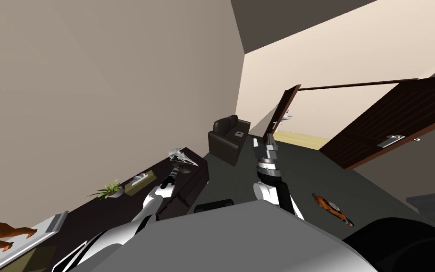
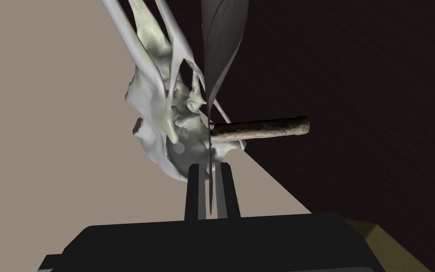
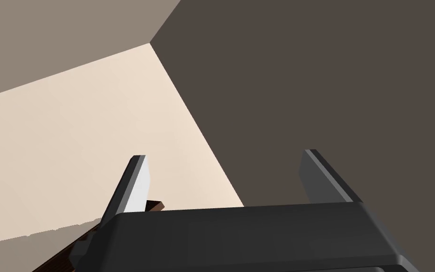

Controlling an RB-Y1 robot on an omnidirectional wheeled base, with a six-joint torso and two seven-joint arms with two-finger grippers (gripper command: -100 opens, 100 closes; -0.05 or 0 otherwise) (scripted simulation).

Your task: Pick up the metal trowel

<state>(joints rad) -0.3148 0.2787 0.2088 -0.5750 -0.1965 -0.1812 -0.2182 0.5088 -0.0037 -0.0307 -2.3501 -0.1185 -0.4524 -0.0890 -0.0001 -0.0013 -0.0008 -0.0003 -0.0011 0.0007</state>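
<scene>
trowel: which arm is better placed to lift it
Left: the left gripper is shut on the trowel by its blade, beside the white skull; the right gripper stands open, away from the dark cabinet.

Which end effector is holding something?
The left end effector, shut on the trowel by its thin blade; the right end effector stands open and empty.

At the near-black brown sideboard (image 1: 190, 183), the trowel (image 2: 240, 131) has a dark grey blade and mottled rust-brown handle beside a bone-white skull ornament (image 2: 162, 118), with a green plant (image 1: 108, 190) farther along it.
</scene>
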